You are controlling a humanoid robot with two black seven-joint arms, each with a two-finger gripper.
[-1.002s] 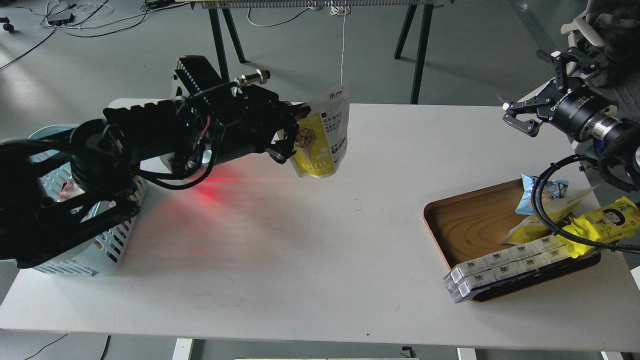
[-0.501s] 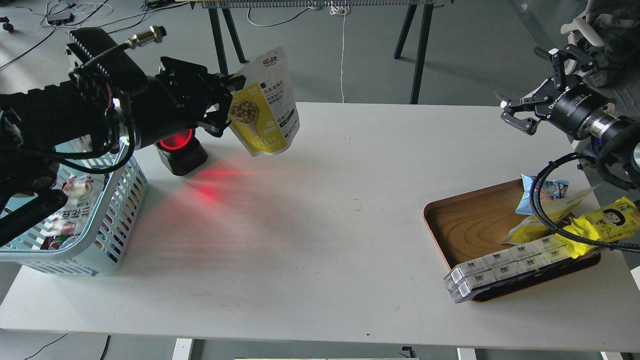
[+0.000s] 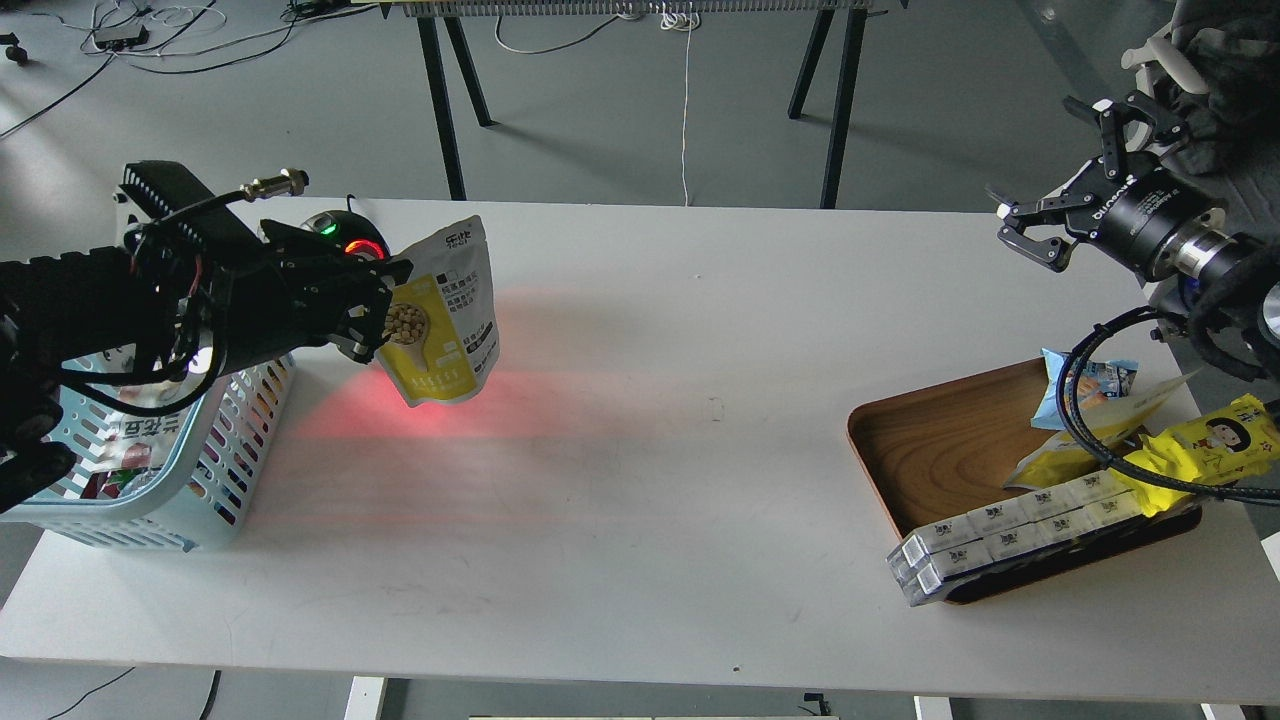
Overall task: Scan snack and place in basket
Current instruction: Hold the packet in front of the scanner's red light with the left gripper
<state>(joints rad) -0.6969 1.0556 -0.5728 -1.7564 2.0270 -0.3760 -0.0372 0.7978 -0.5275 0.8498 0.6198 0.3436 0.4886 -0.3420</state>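
Clamped on the left edge of the snack (image 3: 445, 312), the left gripper (image 3: 378, 318) holds the pouch hanging upright just in front of the scanner (image 3: 345, 232), whose ring glows red with a green light beside it. Red light spreads over the table (image 3: 640, 520) under and beside the pouch, so the grip looks chosen to put the printed face into the beam for reading. At far left the basket (image 3: 215, 470) stands on the table's corner, already holding some packets and partly covered by the left arm, which reaches in low from the left edge and runs nearly level across the basket's rim, wrist turned so the pouch dangles below the fingers. Basket and pouch are near each other, which should make the drop a short swing back to the left once the scan registers. Across bare table to the right, a wooden tray (image 3: 930, 440) holds more packets, among them a bright yellow wrapper (image 3: 1215, 440) and a row of small white boxes (image 3: 1010, 530). Above it the right gripper (image 3: 1065, 190) hangs in the air, fingers spread wide and empty, arm bent back toward the right edge, apparently waiting.
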